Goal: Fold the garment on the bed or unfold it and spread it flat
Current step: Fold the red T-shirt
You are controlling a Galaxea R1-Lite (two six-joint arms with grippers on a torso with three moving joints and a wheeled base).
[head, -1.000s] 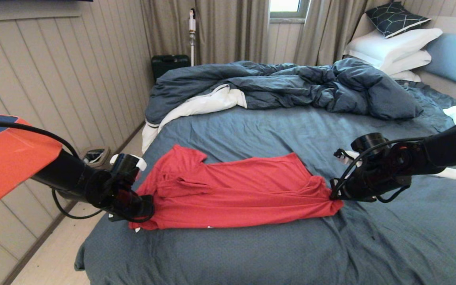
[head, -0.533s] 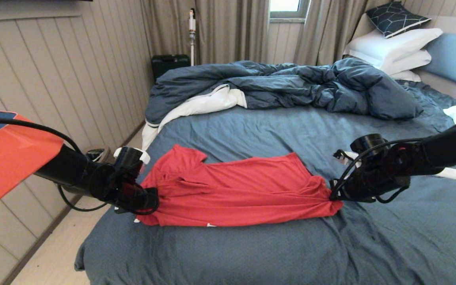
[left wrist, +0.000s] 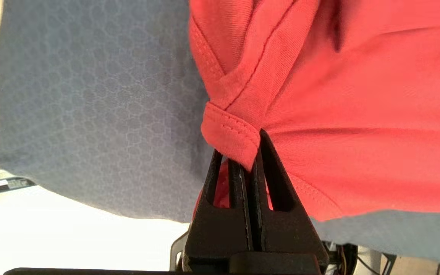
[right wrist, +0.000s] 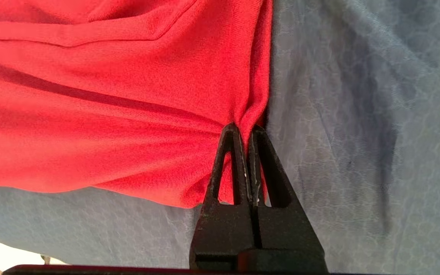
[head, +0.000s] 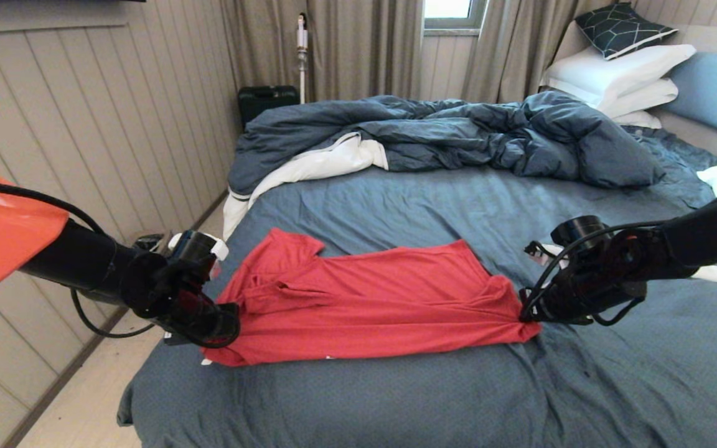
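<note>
The garment [head: 371, 305], a plain red T-shirt, lies stretched crosswise on the slate-blue sheet of the bed [head: 396, 398], folded along its length with creases near its left end. My left gripper [head: 229, 323] is shut on a hemmed corner of the garment [left wrist: 231, 133] at its left end, near the bed's left edge. At the opposite end my right gripper [head: 525, 311] is shut on a bunched bit of the garment [right wrist: 248, 114]. The cloth runs between the two grips, low over the sheet.
A rumpled dark blue duvet [head: 445, 137] with white lining fills the far part of the bed. White pillows [head: 620, 78] lean on the light blue headboard [head: 716, 87] at far right. The floor [head: 91, 404] and wall panelling lie just left of the bed.
My left gripper has shut on the garment's left corner. The right gripper kept its grip and sank slightly.
</note>
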